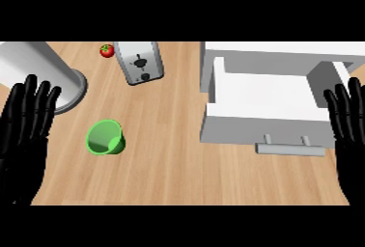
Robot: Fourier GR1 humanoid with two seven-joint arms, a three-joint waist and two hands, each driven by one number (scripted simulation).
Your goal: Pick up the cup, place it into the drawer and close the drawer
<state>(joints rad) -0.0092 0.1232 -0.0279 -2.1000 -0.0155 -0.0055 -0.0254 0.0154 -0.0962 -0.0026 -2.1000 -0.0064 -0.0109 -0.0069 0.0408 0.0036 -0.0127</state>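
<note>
A green cup stands upright on the wooden counter, left of centre, its mouth facing up. The white drawer stands pulled out at the right, its inside bare, with a grey bar handle on its front. My left hand rests open at the left edge, fingers up, a short way left of the cup. My right hand rests open at the right edge, beside the drawer's right wall. Neither hand holds anything.
A silver toaster sits at the back, with a red strawberry just left of it. A tall grey cylinder on a round base stands at the back left. The white cabinet top lies behind the drawer.
</note>
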